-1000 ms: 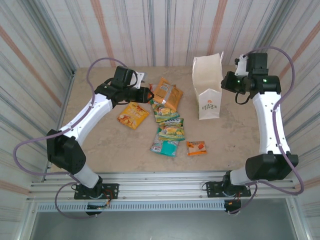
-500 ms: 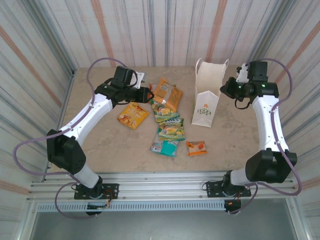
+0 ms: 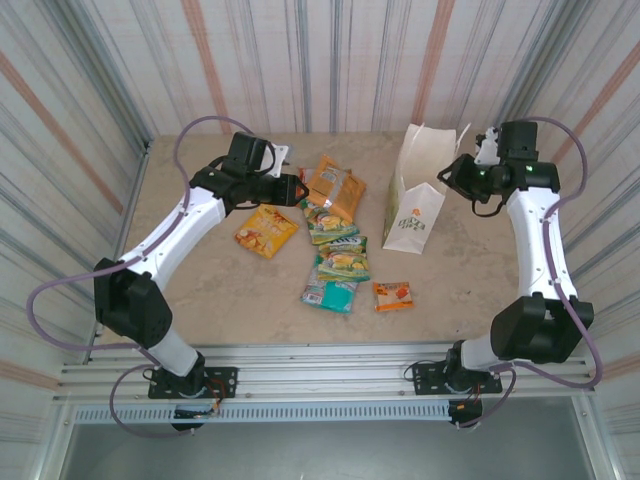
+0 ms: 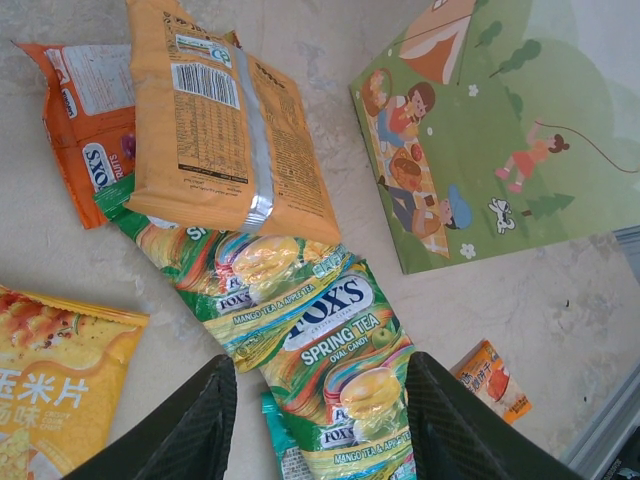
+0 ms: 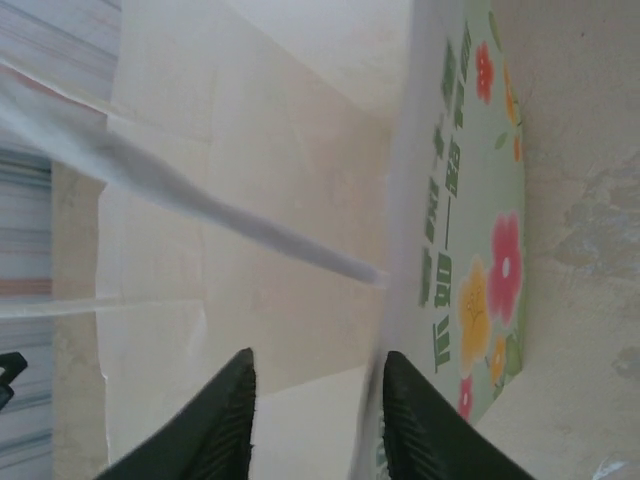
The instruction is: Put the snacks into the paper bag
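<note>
The white paper bag (image 3: 414,193) leans right at the back right, its mouth turned toward my right gripper (image 3: 456,172). That gripper (image 5: 318,365) is open at the bag's rim: pale inner wall (image 5: 250,260) lies between the fingers, the printed outer face (image 5: 470,250) lies beside the right finger (image 5: 400,400), and a thin handle (image 5: 230,215) crosses above. The snacks lie mid-table: an orange packet (image 3: 335,187), a yellow one (image 3: 266,230), two green ones (image 3: 330,222) (image 3: 343,260), a teal one (image 3: 330,292), a small orange one (image 3: 393,295). My left gripper (image 3: 300,188) hovers open over a green packet (image 4: 340,340).
An orange-red packet (image 4: 85,130) lies half under the orange packet (image 4: 225,130). The bag's cartoon side (image 4: 500,150) faces the left wrist camera. Corrugated walls (image 3: 90,120) enclose the table, and a metal rail (image 3: 320,375) runs along its near edge.
The bag has tipped from upright to leaning right, its base sliding left. My right gripper has shifted slightly at its rim. The left arm has stayed put.
</note>
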